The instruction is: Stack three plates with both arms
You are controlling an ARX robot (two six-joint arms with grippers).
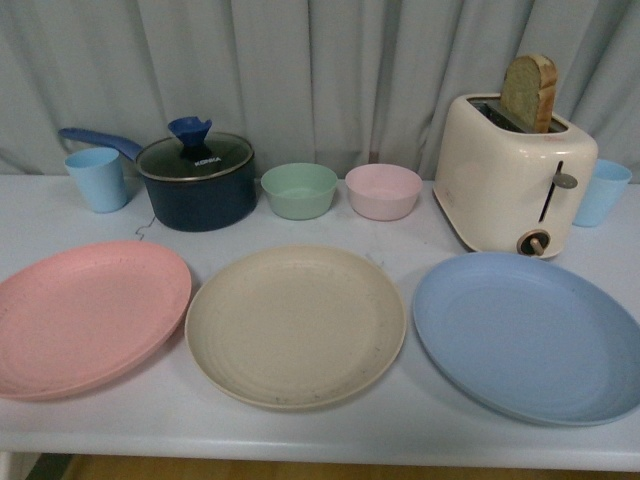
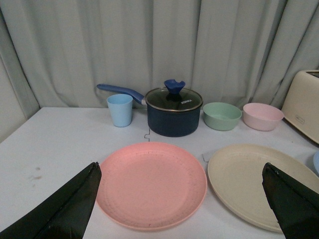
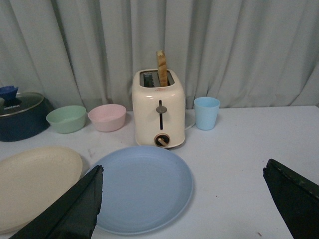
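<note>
Three plates lie side by side along the near edge of the table: a pink plate at the left, a beige plate in the middle, a light blue plate at the right. None overlap. Neither arm shows in the front view. My left gripper is open and empty, raised near the pink plate, with the beige plate beside it. My right gripper is open and empty, near the light blue plate; the beige plate shows at the edge.
Behind the plates stand a light blue cup, a dark blue lidded saucepan, a green bowl, a pink bowl, a cream toaster with bread in it, and another blue cup. Grey curtains hang behind the table.
</note>
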